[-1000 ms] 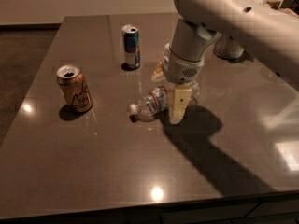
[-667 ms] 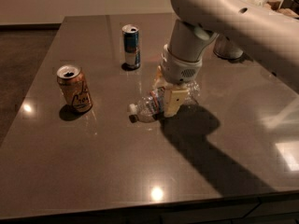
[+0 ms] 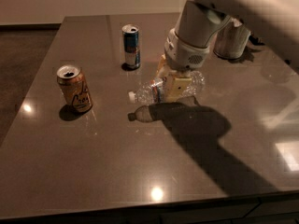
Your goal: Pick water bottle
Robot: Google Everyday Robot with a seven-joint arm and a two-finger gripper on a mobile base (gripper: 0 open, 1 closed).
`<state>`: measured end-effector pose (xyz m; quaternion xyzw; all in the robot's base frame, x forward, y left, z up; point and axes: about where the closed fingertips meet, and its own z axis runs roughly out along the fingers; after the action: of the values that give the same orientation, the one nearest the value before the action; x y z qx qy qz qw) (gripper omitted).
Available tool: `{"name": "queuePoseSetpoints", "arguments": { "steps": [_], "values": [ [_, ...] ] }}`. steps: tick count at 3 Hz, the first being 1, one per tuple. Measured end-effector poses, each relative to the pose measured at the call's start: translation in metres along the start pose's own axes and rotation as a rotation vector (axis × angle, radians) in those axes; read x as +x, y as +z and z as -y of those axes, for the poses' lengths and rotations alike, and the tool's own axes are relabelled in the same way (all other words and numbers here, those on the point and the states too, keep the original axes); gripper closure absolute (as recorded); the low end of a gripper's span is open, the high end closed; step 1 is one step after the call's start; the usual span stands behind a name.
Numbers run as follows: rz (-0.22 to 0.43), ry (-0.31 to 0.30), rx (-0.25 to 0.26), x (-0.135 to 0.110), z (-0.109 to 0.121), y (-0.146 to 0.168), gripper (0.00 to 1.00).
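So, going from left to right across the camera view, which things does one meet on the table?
Orange-gold can → blue-silver can → water bottle, gripped crosswise by the hand just above the middle of the table → silvery round container at the far right, partly behind the arm.

Dark glossy table. Orange-gold can, upright, left. Blue-silver can, upright, far centre. Possibly a metal canister, far right. Gripper above centre, clasping water bottle.
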<state>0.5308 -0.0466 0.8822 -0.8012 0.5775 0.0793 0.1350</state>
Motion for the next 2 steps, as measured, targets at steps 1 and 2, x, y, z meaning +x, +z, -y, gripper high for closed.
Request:
{"name": "queuePoseSetpoints", "arguments": {
  "steps": [1, 2],
  "values": [
    [0.052, -0.010, 0.033, -0.010, 0.003, -0.033, 1.00],
    [0.098, -0.036, 0.065, -0.024, 0.004, -0.065, 1.00]
  ]
}}
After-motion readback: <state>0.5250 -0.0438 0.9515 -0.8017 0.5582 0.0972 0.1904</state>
